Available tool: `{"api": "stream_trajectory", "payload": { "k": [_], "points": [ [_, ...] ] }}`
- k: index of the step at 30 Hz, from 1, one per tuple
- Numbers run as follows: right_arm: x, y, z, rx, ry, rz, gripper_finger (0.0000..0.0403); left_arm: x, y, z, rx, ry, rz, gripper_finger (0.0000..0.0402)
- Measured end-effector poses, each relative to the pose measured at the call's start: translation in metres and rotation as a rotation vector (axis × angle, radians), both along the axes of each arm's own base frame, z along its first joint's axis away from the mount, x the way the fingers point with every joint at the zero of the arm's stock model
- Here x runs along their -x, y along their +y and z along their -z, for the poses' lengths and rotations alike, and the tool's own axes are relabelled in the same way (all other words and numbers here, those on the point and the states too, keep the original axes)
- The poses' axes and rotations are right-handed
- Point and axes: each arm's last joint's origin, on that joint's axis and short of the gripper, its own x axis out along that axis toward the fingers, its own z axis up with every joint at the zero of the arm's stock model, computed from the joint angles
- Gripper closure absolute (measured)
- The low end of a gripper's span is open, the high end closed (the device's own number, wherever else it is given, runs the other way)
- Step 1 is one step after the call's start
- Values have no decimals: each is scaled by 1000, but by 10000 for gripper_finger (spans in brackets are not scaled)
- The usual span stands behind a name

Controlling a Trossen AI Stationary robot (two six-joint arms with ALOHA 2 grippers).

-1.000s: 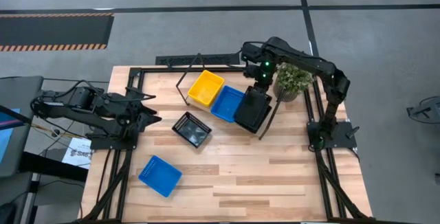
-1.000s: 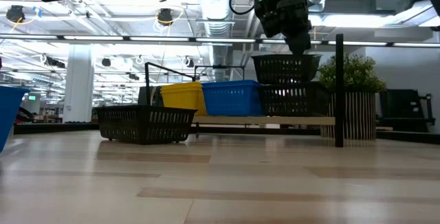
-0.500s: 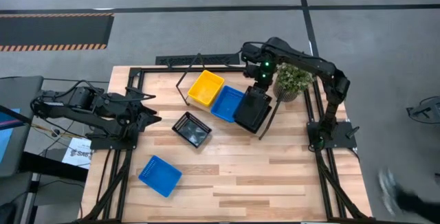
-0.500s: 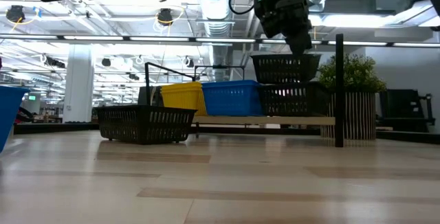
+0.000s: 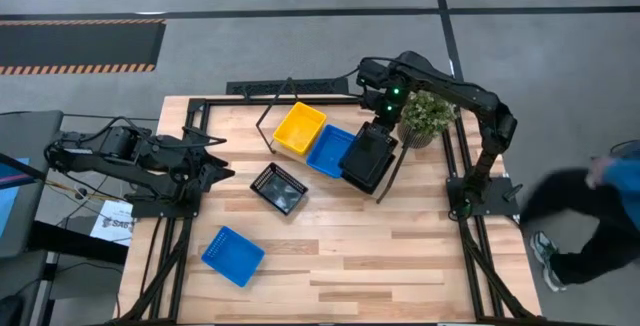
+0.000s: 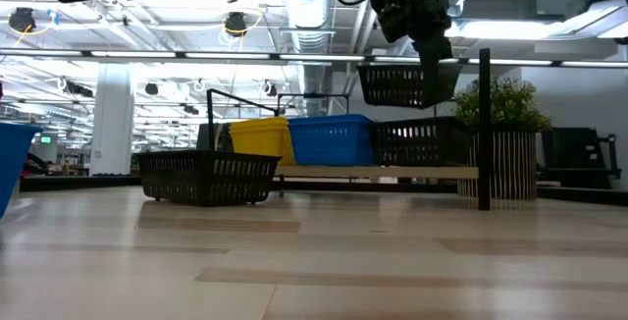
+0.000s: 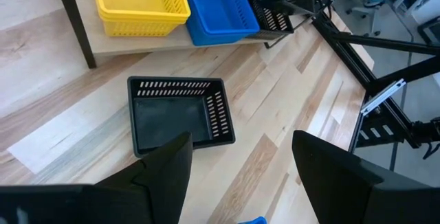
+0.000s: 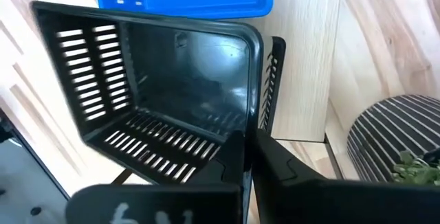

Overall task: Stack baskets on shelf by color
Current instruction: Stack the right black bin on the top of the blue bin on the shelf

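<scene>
On the shelf [image 5: 318, 166] stand a yellow basket [image 5: 300, 129], a blue basket [image 5: 331, 151] and a black basket [image 6: 417, 141]. Right above that black one hangs a second black basket [image 6: 407, 84], with my right gripper [image 5: 384, 128] shut on it. Another black basket [image 5: 278, 187] and a blue basket [image 5: 233, 256] rest on their bottoms on the table. My left gripper [image 7: 240, 176] stands open at the table's left side, above the tabletop, nothing between its fingers. My right gripper pinches the black basket's far end wall [image 8: 234, 136] at the rim, one finger inside the basket and one outside. The fingers come from above, pointing down. The basket hangs about level, clear of the black basket [image 8: 272, 80] under it.
A potted plant [image 5: 424, 116] stands close to the right of the held basket, by the shelf's right end. The shelf's black rod legs [image 5: 268, 121] stick out at its ends. A person [image 5: 585, 216] moves on the floor beyond the table's right edge.
My right gripper has gone up a little with the black basket, which sat on the lower black basket's rim and now hangs clear above it. A person has come into view to the right of the table.
</scene>
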Motion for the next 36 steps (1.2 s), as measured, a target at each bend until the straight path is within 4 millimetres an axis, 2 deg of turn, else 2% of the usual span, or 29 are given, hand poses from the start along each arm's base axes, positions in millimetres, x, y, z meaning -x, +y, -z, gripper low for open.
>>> {"api": "stream_trajectory", "payload": {
  "k": [5, 11, 15, 23, 36],
  "points": [
    [1, 3, 5, -11, 20, -1, 373, 0, 0, 0, 0, 0, 0, 164],
    [20, 14, 13, -32, 55, 8, 375, 0, 0, 0, 1, 0, 0, 164],
    [26, 16, 9, -6, 9, 31, 374, 0, 0, 0, 6, -2, -5, 164],
    [22, 13, 11, -1, -23, 40, 372, 0, 0, 0, 7, -1, -6, 164],
    [3, 7, 37, -58, 61, 18, 368, 0, 0, 0, 6, -1, -5, 164]
  ]
}}
